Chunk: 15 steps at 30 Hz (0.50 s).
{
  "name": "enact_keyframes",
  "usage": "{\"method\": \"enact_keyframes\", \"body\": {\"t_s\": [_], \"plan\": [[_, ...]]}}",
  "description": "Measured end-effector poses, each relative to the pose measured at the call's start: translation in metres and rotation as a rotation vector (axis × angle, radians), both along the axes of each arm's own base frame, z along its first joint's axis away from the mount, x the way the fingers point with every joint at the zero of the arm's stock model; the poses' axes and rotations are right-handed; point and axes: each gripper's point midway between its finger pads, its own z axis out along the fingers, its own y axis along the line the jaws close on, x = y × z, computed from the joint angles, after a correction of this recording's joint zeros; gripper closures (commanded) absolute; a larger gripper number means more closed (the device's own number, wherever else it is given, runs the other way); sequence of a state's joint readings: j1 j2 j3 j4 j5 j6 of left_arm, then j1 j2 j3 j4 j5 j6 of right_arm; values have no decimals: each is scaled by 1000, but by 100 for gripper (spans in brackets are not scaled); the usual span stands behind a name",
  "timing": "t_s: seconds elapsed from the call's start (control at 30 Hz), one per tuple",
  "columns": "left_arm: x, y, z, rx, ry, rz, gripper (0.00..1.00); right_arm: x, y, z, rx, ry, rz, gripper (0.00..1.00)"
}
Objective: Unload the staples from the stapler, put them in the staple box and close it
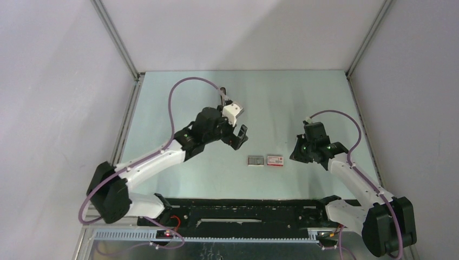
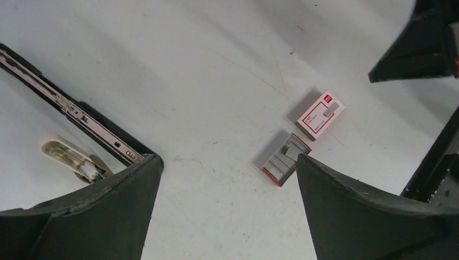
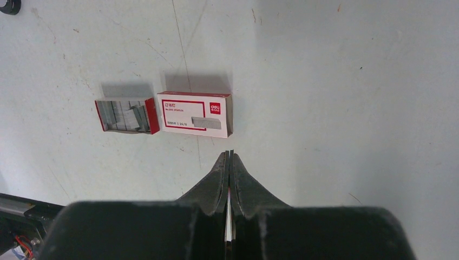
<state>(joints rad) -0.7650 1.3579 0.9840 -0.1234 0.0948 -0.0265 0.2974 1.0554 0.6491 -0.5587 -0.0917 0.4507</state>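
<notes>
One red-walled tray, just beside the one red-and-white box, holds grey staple strips, count unclear. Left gripper: spread open. Right gripper: fingers pressed together.

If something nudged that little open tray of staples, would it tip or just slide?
Probably slides: the tray lies low and flat on the table. It likely feels heavy for its size, packed with metal strips. Open-topped, so a rough shove might spill them.

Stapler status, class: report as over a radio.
Left tool open, empty. Right tool shut, short of red-and-white staple box. Stapler lies outside left tool's finger, ungripped. Beige piece lies beside it.
</notes>
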Motion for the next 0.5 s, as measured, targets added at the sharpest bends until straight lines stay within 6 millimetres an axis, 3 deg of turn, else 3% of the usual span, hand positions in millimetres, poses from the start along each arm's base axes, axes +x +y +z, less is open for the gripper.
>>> {"method": "enact_keyframes", "body": {"t_s": [0.17, 0.37, 0.5], "plan": [[-11, 8, 22, -61, -129, -60, 0, 0, 0, 0, 0, -1, 0, 94], [-3, 29, 54, -191, -273, -2, 0, 0, 0, 0, 0, -2, 0, 94], [-3, 40, 45, -222, -304, 18, 0, 0, 0, 0, 1, -1, 0, 94]]}}
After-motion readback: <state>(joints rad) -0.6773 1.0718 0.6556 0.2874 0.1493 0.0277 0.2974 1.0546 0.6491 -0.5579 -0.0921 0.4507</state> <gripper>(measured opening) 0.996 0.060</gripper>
